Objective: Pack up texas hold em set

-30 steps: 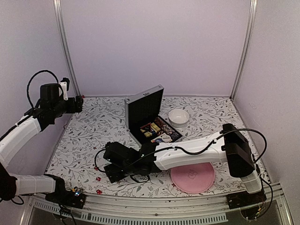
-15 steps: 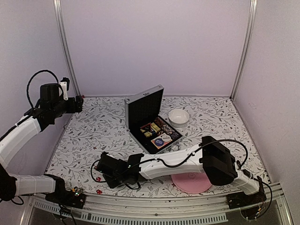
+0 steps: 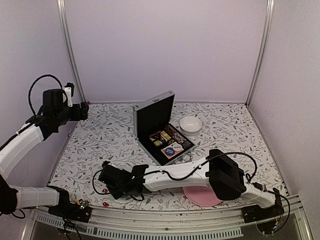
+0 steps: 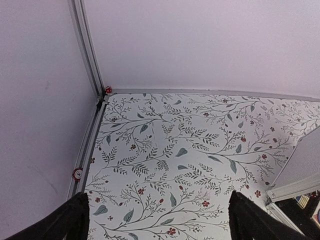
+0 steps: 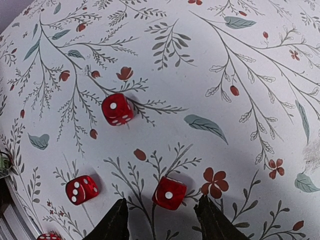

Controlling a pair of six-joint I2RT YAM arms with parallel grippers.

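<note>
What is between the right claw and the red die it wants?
Nothing visible. The right gripper is just above the die, a finger on each side with open gaps. Another die lies off to the side, out of the way.

briefcase [image 3: 157, 125]: silver metal shell, dull sheen | lining [image 3: 151, 118]: black, matt | dice [image 5: 117, 108]: glossy red plastic, white pips | surface [image 5: 210, 65]: smooth matt covering, floral print | plate [image 3: 201, 196]: pink, smooth | bowl [image 3: 190, 124]: white, smooth | right arm [image 3: 170, 179]: smooth white plastic shell | corner rail [image 4: 87, 65]: satin metal
</note>
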